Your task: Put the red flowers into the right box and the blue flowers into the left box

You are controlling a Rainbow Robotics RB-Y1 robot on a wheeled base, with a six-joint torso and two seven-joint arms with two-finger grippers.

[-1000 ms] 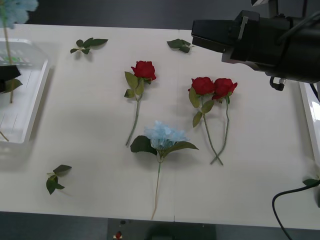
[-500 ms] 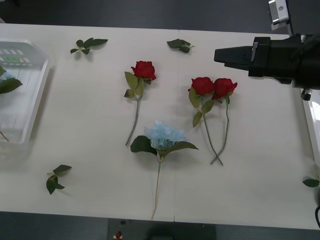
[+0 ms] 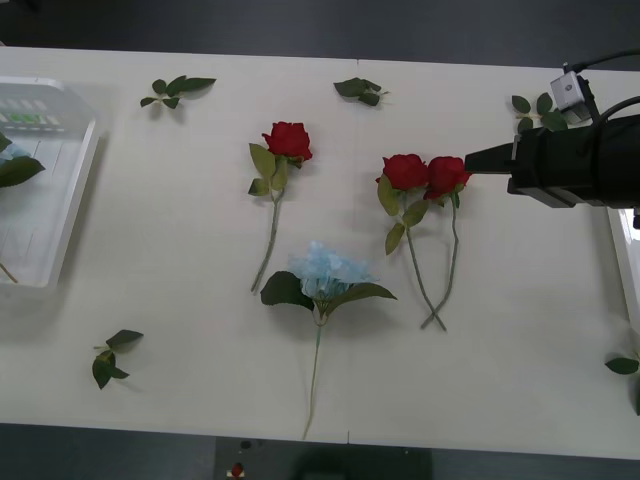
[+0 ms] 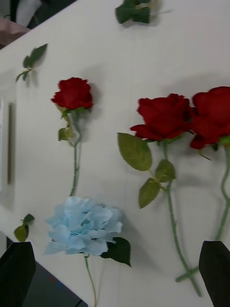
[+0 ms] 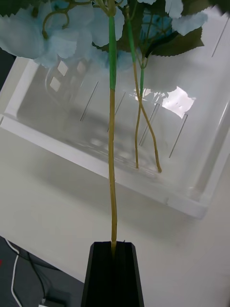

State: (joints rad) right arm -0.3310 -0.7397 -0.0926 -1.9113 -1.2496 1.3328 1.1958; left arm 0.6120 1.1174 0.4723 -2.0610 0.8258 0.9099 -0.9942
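Glossy white plastic left box (image 5: 201, 158) at the table's (image 3: 180, 300) left edge; matt smooth white tabletop; cloth-like red flowers (image 3: 425, 175); matt black fingers (image 5: 113, 273).

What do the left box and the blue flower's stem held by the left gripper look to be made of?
Left box: white glossy plastic, judging by glare. Blue flower stem, pinched in the shut left gripper: likely plastic, smooth, green fading to yellow.

Left end effector (image 5: 113, 252) pinched closed; right end effector (image 4: 115, 268) spread wide, reaching leftward.
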